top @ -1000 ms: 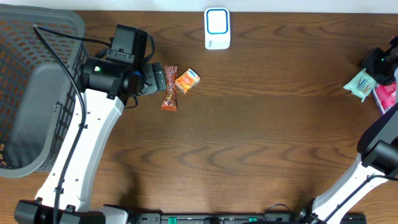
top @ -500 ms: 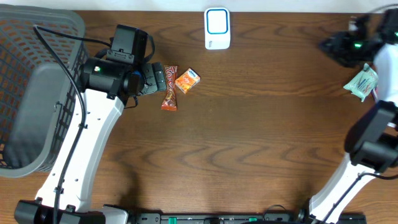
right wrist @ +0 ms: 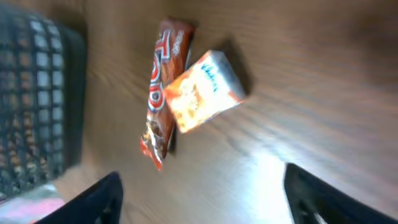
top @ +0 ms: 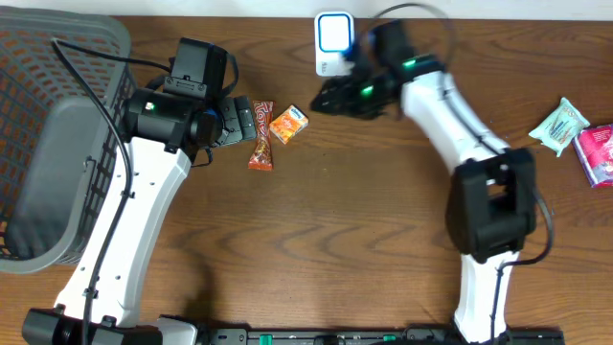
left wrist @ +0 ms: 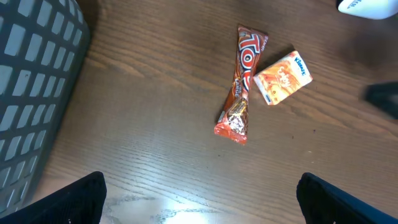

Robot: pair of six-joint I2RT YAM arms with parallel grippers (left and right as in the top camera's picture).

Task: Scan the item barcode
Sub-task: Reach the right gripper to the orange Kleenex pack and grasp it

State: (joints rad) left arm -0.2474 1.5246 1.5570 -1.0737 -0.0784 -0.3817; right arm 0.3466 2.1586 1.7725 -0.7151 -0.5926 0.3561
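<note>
Right tool (top: 321, 102) now near orange box (top: 288, 125), overhead view

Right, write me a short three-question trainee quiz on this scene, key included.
1. True or false: the orange packet lies inside the grey basket.
2. Which claw hangs nearer the white scanner? A) left claw B) right claw C) both equally near
3. Short answer: how many packets lie at the right end of the table?
Key: 1 false, it lies on the table; 2 B; 3 two, the teal packet and the pink packet.
</note>
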